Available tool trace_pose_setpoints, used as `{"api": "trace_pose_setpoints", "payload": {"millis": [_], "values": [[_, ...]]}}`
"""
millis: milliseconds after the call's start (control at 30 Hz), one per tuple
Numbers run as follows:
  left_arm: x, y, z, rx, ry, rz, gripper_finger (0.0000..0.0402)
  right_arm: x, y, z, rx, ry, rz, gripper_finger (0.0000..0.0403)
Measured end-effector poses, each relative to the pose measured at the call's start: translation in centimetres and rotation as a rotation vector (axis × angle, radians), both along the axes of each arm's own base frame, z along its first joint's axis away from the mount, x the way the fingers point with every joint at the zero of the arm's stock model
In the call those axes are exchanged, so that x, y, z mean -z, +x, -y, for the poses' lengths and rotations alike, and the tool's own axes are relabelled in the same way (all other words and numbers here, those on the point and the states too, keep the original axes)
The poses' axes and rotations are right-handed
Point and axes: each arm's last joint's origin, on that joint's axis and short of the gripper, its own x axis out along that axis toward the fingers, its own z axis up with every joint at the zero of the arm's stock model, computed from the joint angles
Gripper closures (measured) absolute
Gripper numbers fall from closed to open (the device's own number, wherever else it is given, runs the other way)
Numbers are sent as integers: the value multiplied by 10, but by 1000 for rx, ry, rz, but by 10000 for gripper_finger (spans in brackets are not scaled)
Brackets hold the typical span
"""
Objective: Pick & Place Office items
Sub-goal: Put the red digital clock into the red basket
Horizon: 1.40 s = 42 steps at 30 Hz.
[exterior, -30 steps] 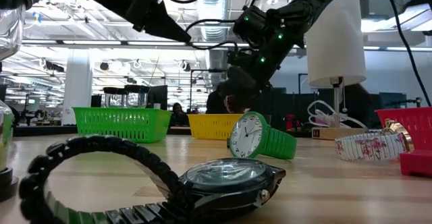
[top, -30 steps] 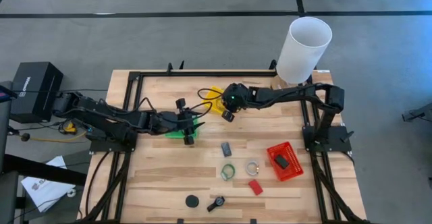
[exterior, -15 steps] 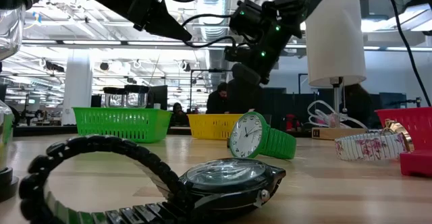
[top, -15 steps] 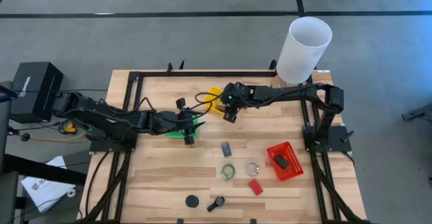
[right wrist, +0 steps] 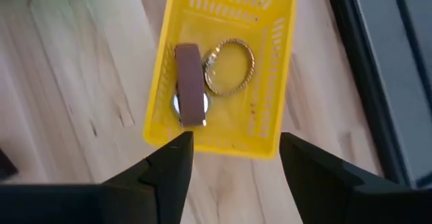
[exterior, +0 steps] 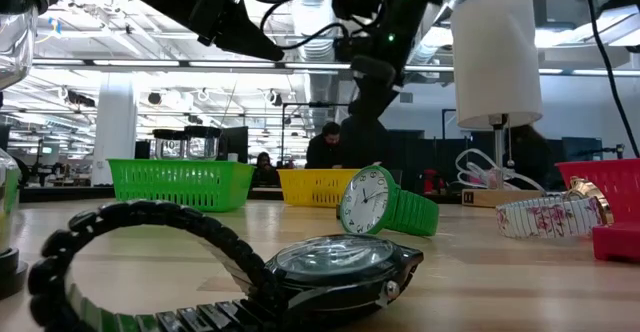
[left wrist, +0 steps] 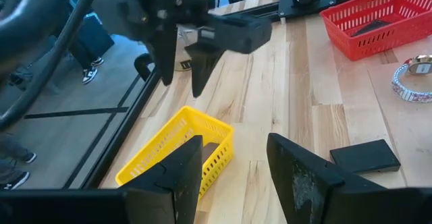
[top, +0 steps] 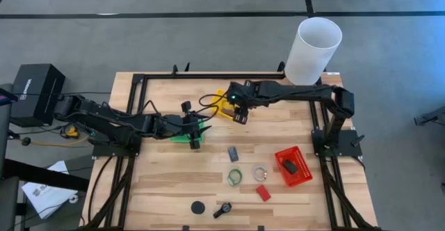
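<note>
Watches and other small office items are partly sorted: a brown-strapped watch [right wrist: 190, 84] and a gold bracelet watch [right wrist: 229, 67] lie in the yellow tray [right wrist: 277, 75], a dark item sits in the red tray [top: 301, 177]. The right gripper [right wrist: 233, 160] hovers above the yellow tray, fingers wide and empty. The left gripper [left wrist: 233, 166] waits over the green tray [top: 182, 136], fingers parted, holding nothing. A green watch [exterior: 385, 205], a black watch [exterior: 250, 272] and several pieces remain on the desk [top: 167, 182].

No text or label can be read.
</note>
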Motion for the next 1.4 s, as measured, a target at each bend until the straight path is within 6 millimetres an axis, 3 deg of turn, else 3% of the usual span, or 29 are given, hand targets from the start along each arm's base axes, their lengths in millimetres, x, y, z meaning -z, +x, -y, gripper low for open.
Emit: {"api": "trace_pose_setpoints", "payload": {"millis": [433, 600, 867, 1400], "values": [[0, 0, 0, 1, 0, -2, 243, -15, -4, -55, -13, 24, -103, 203], [0, 0, 0, 0, 0, -2, 243, -14, -2, -74, 208, 208, -2, 203], [0, 0, 0, 1, -1, -1, 243, -13, -2, -105, 335, 307, 49, 203], [0, 0, 0, 0, -1, -1, 243, -14, -9, -175, 255, 425, 62, 202]]}}
